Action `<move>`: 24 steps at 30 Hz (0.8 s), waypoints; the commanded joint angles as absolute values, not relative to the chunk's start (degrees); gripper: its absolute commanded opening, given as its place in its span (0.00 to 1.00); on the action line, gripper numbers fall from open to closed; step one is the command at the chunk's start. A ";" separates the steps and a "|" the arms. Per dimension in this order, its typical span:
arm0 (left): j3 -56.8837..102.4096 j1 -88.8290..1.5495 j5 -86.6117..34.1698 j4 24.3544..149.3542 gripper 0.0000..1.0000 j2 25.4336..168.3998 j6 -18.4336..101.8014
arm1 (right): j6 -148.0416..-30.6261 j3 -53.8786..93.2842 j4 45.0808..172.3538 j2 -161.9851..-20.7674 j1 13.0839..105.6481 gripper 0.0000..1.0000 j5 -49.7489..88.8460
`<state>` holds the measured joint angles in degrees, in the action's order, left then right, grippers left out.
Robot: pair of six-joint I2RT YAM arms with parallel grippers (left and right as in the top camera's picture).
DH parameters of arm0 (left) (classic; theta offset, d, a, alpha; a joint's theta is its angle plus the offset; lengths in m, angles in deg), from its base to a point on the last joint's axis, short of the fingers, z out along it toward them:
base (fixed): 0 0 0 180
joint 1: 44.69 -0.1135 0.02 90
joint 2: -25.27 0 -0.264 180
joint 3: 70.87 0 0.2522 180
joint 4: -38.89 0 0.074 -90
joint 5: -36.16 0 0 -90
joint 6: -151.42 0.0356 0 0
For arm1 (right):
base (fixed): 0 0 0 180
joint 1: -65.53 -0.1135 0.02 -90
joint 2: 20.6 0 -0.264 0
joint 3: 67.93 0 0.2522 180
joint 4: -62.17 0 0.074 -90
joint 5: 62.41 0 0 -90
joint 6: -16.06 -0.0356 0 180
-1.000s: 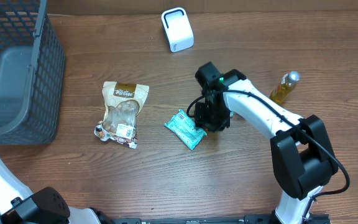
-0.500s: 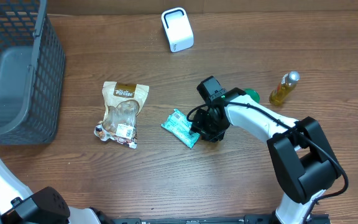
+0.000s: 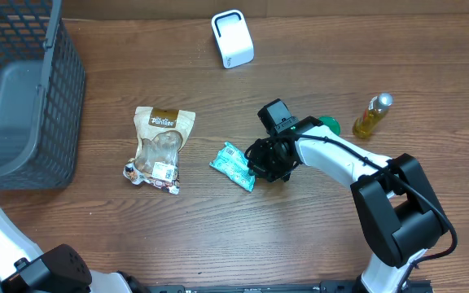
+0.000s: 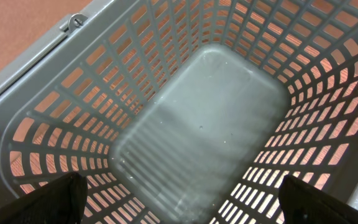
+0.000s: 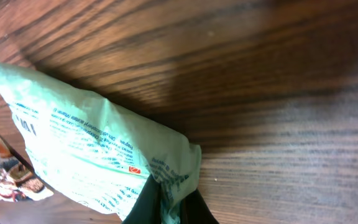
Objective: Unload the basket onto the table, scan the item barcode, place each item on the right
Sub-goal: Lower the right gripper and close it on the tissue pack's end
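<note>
Closing on the green packet (image 3: 232,164) at the middle of the frame

Right end effector (image 3: 260,165), part-open beside the packet a second ago, now has its jaws shut on the packet's right-hand edge; in the wrist view, dark fingertips (image 5: 143,208) nip crumpled film at bottom centre. The packet has slid slightly left and lies flat on the bench (image 3: 218,236), well apart from the white scanner (image 3: 232,38) at upper centre. The grasp looks made, so lifting toward the scanner seems next, though so thin a pinch may slip. Left end effector (image 4: 185,208) hangs wide open over the basket (image 4: 204,124).
</note>
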<state>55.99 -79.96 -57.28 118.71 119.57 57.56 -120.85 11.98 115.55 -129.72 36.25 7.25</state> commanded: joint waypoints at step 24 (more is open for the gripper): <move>56.99 -79.91 -56.95 118.69 1.00 119.88 58.66 | -87.32 15.78 111.53 -121.97 37.21 0.04 5.55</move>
<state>55.99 -79.96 -57.28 118.71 119.57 57.56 -90.80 13.77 111.96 -123.84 37.00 7.87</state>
